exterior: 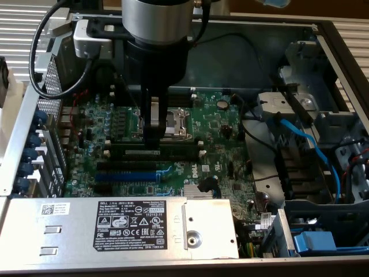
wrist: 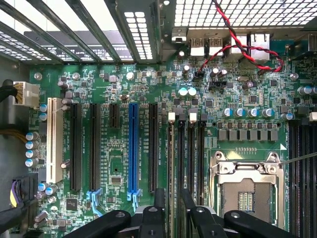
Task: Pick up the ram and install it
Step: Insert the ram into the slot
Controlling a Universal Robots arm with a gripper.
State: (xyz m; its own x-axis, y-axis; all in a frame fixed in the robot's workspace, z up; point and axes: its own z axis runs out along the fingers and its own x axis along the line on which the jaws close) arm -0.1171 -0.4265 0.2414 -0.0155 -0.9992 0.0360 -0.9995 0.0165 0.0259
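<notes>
The gripper (exterior: 151,140) hangs, fingers (exterior: 154,118) spread and empty, just above the ram (exterior: 139,152), which stands on edge on the motherboard (exterior: 222,127) beside the processor socket (exterior: 176,122). It looks like the pick-up approach; a grasp calls for fingers squared on the stick's thin faces

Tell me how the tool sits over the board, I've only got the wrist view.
Observer: The tool comes straight down, its tips low over the black memory slots.
Operator: Where's the ram?
Observer: The ram, whitish label showing, lies along those slots right at the tips; I can't tell whether they touch.
Operator: What's past the board's edge?
Observer: A silver power supply with a printed label fills the exterior view's foreground.
</notes>
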